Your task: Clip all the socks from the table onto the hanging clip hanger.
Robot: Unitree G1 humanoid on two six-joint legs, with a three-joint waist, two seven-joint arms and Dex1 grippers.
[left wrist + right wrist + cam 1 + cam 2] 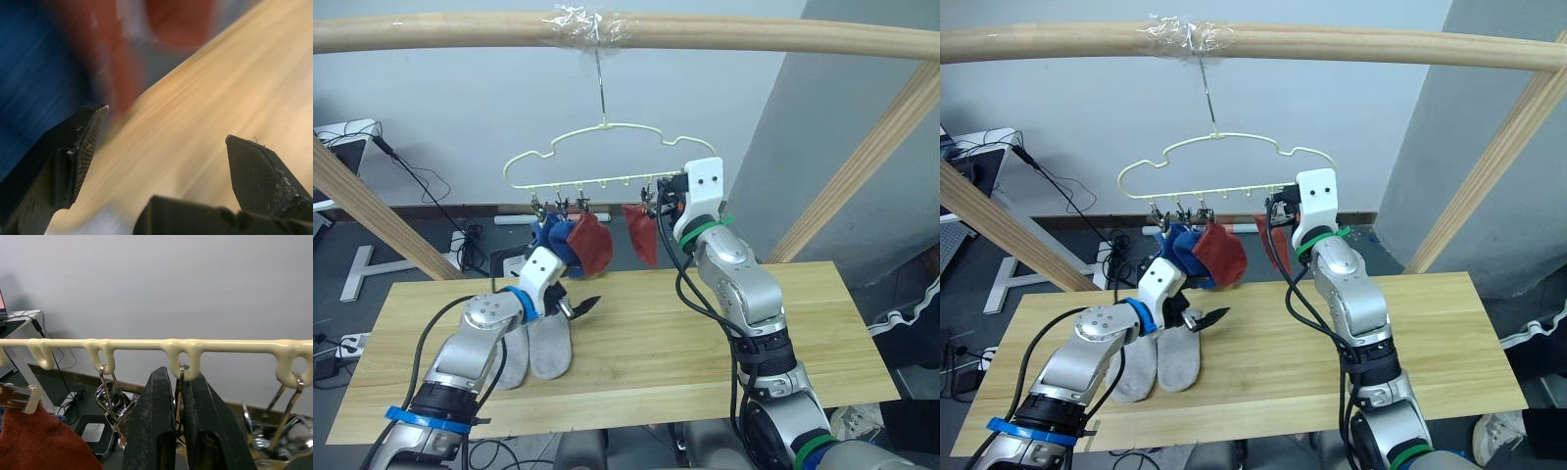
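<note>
The clip hanger (607, 162) hangs by its hook from the wooden pole. From its clips hang two blue socks (551, 235) and two rust red socks (591, 243) (642, 235). Two light grey socks (534, 349) lie side by side on the table (705, 333). My left gripper (579, 306) hovers open just above the table beside the grey socks, with nothing between its fingers (83, 147). Up at the hanger's right part, my right gripper (180, 426) is shut on a metal clip (181, 382) under the yellow bar.
A slanted wooden pole (862, 166) rises behind the table's right end and another (382, 215) behind the left. The top pole (754, 39) crosses overhead. Cables and a desk base lie on the floor beyond the table.
</note>
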